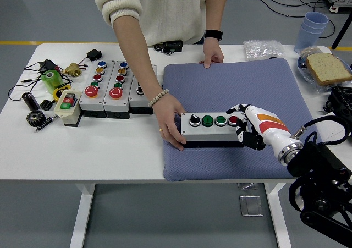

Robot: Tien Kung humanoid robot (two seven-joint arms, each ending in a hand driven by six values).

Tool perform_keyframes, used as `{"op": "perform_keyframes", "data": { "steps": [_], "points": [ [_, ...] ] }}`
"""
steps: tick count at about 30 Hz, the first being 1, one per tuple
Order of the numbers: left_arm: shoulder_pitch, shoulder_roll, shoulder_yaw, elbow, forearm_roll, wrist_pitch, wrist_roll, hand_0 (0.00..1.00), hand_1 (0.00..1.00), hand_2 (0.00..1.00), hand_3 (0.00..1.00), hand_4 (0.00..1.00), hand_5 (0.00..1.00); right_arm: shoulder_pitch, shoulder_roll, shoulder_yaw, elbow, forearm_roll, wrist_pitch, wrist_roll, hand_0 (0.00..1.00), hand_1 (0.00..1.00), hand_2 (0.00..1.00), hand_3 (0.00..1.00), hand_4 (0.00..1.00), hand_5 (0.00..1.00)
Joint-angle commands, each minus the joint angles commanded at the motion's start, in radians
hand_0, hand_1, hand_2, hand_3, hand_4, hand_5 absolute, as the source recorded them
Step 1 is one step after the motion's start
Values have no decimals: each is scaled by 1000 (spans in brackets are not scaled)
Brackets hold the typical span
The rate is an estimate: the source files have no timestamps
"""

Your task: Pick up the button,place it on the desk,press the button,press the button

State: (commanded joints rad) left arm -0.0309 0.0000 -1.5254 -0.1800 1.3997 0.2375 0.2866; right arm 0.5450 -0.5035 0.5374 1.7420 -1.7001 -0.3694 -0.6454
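Button box [212, 128]: on blue mat [258, 88], white table [110, 149]. Right hand [248, 126] at its right end, fingers curled, apparently touching red button [233, 120]. Person's hand [169, 122] steadies left end.

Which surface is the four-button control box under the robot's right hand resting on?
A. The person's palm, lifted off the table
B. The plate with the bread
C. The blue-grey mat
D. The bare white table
C: the control box lies flat on the blue-grey mat, with the right hand at its right end and the person's hand steadying its left end.
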Motion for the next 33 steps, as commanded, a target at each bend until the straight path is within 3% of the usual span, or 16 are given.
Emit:
{"op": "perform_keyframes", "data": {
  "steps": [9, 33],
  "points": [
    [-1, 0, 0, 0, 2, 0, 2, 548, 420, 425, 429, 260, 421, 20, 33, -17, -33, -14, -1, 0, 230, 76, 302, 723, 614, 2],
    [0, 0, 2, 0, 2, 0, 3, 549, 420, 424, 429, 259, 416, 17, 49, -48, -92, 5, 2, 0, 226, 73, 296, 719, 608, 2]
  ]
}}
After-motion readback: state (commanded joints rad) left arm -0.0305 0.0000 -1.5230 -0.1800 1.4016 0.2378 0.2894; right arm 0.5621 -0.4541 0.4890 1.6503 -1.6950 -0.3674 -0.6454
